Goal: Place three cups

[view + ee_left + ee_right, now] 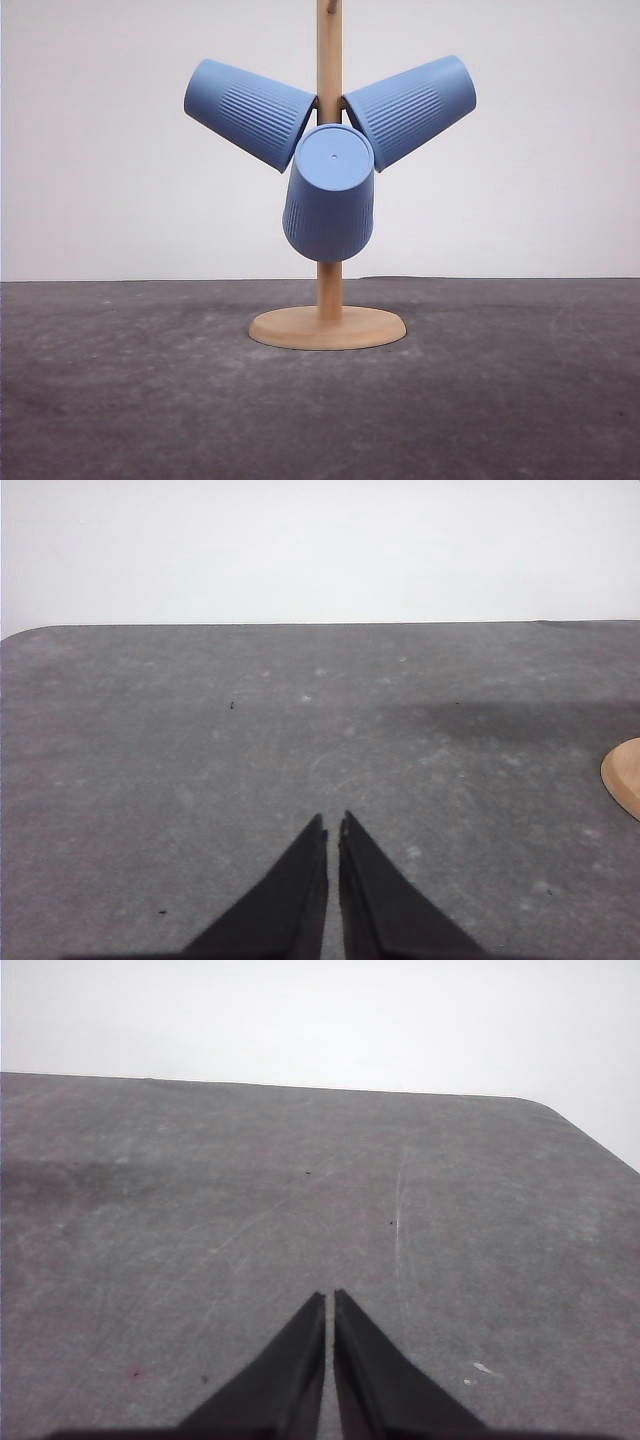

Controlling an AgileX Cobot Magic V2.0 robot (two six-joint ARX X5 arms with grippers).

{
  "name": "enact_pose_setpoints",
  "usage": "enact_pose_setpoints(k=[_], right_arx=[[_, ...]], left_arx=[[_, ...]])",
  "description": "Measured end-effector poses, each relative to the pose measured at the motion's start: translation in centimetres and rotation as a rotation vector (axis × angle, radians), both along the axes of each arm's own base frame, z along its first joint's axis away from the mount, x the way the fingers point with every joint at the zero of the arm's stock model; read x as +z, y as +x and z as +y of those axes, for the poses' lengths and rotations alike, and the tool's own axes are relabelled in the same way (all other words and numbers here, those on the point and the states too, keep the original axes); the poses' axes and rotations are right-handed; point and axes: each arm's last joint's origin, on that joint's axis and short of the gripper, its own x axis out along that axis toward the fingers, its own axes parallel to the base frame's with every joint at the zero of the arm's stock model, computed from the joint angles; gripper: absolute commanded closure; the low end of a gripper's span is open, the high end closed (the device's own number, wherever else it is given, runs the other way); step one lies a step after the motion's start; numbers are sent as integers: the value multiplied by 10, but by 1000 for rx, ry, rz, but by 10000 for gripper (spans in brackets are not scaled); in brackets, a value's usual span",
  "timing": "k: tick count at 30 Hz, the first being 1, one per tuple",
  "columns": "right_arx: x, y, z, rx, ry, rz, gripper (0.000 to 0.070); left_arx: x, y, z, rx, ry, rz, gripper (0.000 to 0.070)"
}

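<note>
Left gripper (332, 825) and right gripper (329, 1302) both sit low over the dark grey table (120, 400) w/ fingertips pinched together, nothing between them — the left wrist view catches an edge of the wooden base (625, 776). Farther out, at mid-table, the round base (328, 328) carries an upright wooden pole (329, 45) w/ all three blue cups hung on it: front cup (329, 195) w/ its flat bottom toward the camera, left cup (250, 112) and right cup (410, 108) angling up and outward — white wall (100, 150) behind.

cups (328, 205) matt ribbed blue plastic; stand (328, 328) smooth pale wood; table (520, 400) rough, scuffed grey
</note>
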Motion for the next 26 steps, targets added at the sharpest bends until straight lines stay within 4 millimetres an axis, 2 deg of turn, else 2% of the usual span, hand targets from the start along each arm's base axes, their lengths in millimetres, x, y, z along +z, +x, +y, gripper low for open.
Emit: enact_pose_setpoints(k=[26], right_arx=[[0, 0, 0, 0, 0, 0, 690]], left_arx=[[0, 0, 0, 0, 0, 0, 700]])
